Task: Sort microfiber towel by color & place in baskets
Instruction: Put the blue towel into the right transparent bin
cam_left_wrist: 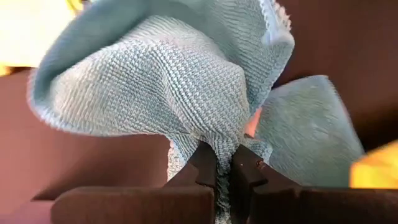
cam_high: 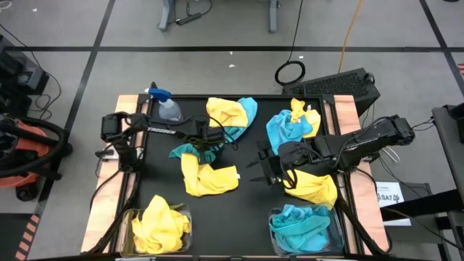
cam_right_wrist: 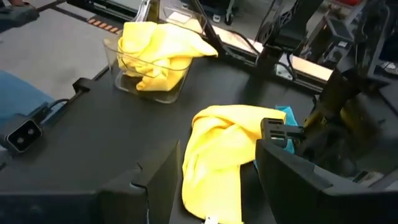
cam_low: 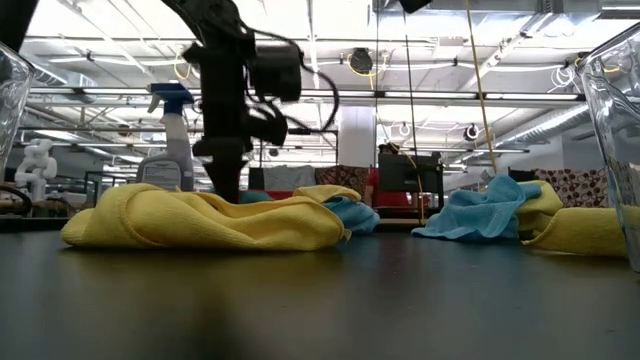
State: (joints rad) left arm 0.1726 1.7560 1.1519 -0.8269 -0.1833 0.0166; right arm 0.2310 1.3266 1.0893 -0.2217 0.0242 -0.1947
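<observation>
My left gripper (cam_high: 204,143) points down over the middle of the black mat, shut on a turquoise microfiber towel (cam_high: 183,151). A yellow towel (cam_high: 211,178) lies crumpled just nearer. My right gripper (cam_high: 264,171) hangs open above the mat right of centre, touching nothing. Another yellow towel (cam_high: 317,187) lies under that arm. Mixed yellow and turquoise towels lie at the far middle (cam_high: 232,116) and far right (cam_high: 290,125). The near-left basket (cam_high: 183,214) holds yellow towels; the near-right basket (cam_high: 278,217) holds turquoise ones. My left gripper pinches a bunched fold (cam_left_wrist: 219,144) of the turquoise towel between its two fingers (cam_left_wrist: 203,167). The fingers come from above, pointing down. The cloth bulges up around the fingertips, and its outer part (cam_left_wrist: 311,134) spreads out below, toward the mat.
A clear spray bottle (cam_high: 164,106) with a blue trigger stands at the mat's far left, close to the left arm. Wooden strips (cam_high: 346,112) edge the table on both sides. Bare mat (cam_high: 232,225) lies between the two baskets.
</observation>
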